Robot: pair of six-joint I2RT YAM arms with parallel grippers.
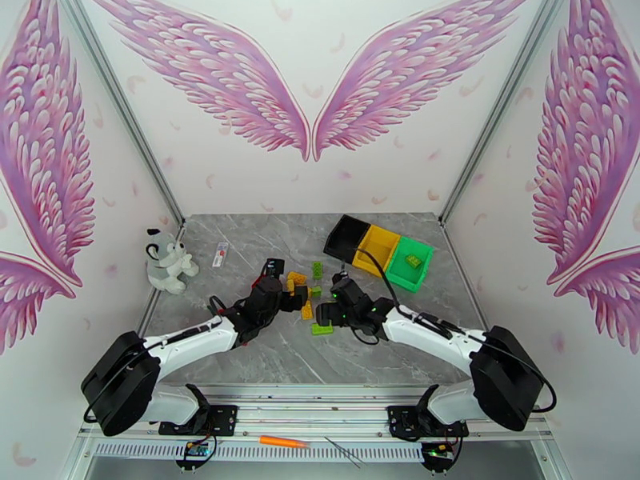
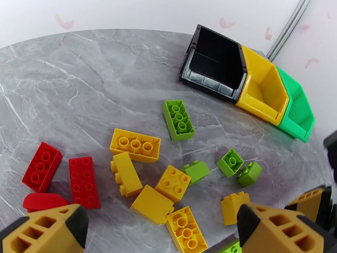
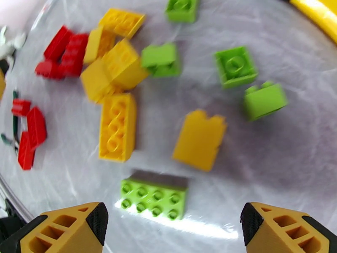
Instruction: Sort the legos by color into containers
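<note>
As the right pincer (image 3: pixel 173 227) hangs wide open over a flat green brick (image 3: pixel 153 199) on the bench (image 1: pixel 240 258), a clean pick calls for a straight drop, jaws closing on its ends, then a carry to the green bin (image 1: pixel 398 279) at the row's right end. The left pincer (image 2: pixel 162 220), open too, hovers over the loose bricks (image 2: pixel 135 144). Blur smears the right wrist view; the arms (image 1: pixel 192 338) hide some of them from above.
</note>
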